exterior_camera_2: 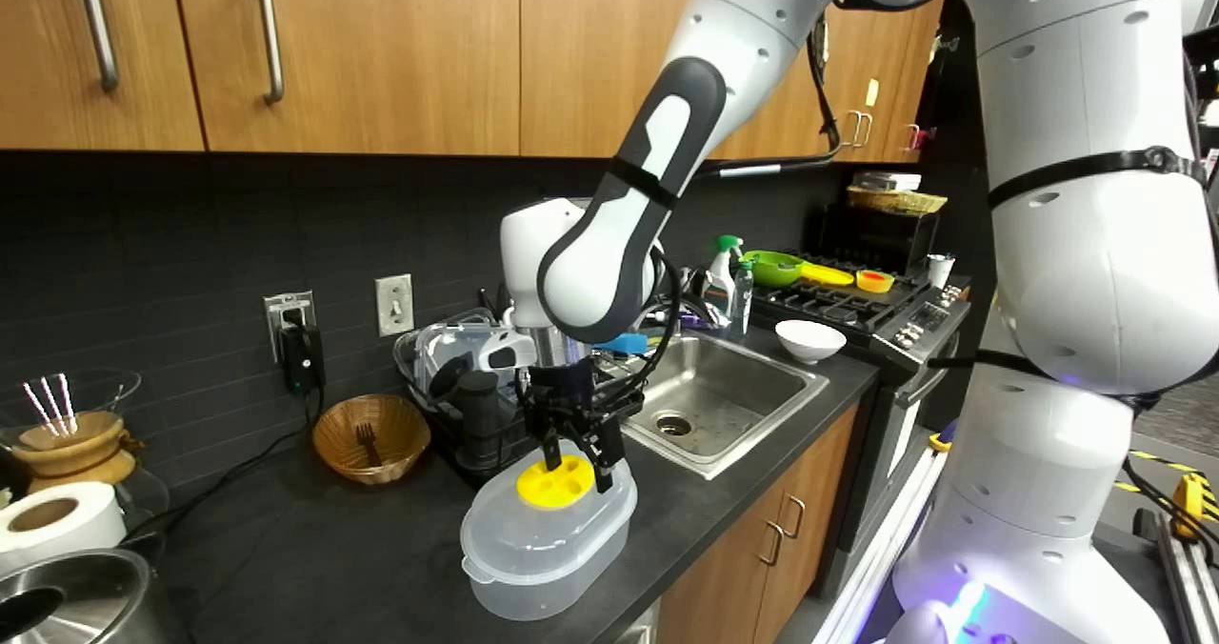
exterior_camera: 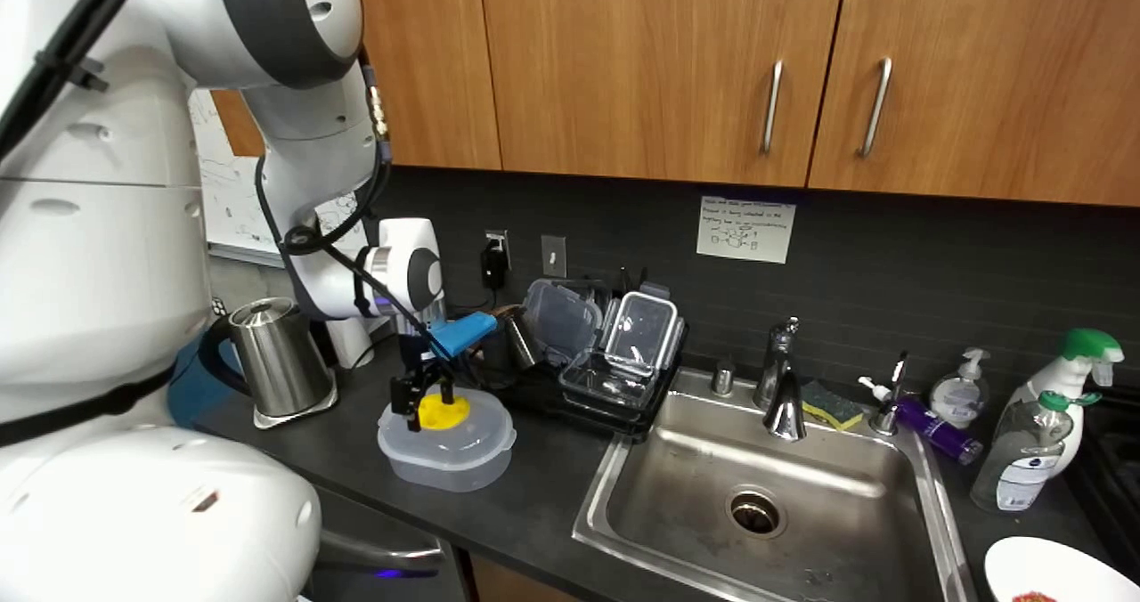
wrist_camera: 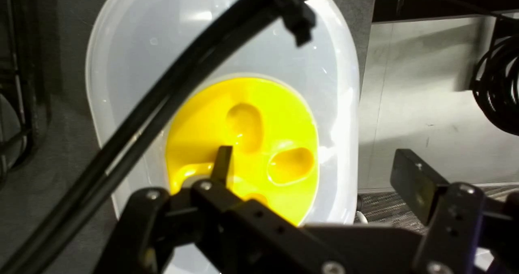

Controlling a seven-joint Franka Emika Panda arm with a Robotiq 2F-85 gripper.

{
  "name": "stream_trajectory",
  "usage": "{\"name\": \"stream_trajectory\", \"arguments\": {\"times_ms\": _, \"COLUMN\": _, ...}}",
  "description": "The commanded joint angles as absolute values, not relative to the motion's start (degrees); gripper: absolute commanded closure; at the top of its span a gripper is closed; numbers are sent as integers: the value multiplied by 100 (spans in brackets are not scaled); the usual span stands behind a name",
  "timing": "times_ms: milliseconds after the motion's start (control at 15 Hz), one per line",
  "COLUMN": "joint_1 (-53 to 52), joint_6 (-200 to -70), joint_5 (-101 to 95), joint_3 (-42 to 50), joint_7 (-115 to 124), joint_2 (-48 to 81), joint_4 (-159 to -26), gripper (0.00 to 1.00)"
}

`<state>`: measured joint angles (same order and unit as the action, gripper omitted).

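On the dark bench [exterior_camera_2: 286, 549], near its front edge, stands a translucent oval container [exterior_camera_2: 548, 598] with its lid [exterior_camera_2: 519, 541] on; a round yellow piece [exterior_camera_2: 555, 482] with shallow hollows lies on the lid or is set into it, and I cannot tell which. The tool [exterior_camera_2: 578, 475] is right at this piece, its two fingers [wrist_camera: 223, 166] spread well apart with nothing clamped between them. From the wrist, one finger shows over the yellow piece and the other out past the lid's rim; whether either touches anything is unclear. As for progress, what counts as done, I judge, is that the tool is in place at the container. No grip is made: the container stands upright on the bench, its lid appears seated all round, and the yellow piece is level with it. Any part of the work that needs a firm hold looks undone, though whether a hold is wanted or already finished with, these pictures do not settle. Behind the container, a dish rack [exterior_camera: 606, 417] carries clear boxes [exterior_camera: 641, 326], just beside the steel sink [exterior_camera: 695, 504].
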<state>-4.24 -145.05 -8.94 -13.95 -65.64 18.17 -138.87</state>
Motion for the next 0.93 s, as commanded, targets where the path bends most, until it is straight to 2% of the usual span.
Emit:
{"name": "stream_trajectory", "arguments": {"times_ms": 0, "joint_1": -460, "joint_6": -14387, "joint_5": -895, "joint_3": -1363, "joint_7": -6542, "joint_2": 1908, "joint_4": -13756, "gripper": 0}}
{"name": "stream_trajectory", "arguments": {"times_ms": 867, "joint_1": -508, "joint_6": -14169, "joint_5": -967, "joint_3": -1325, "joint_7": -6501, "joint_2": 2171, "joint_4": -13427, "gripper": 0}}
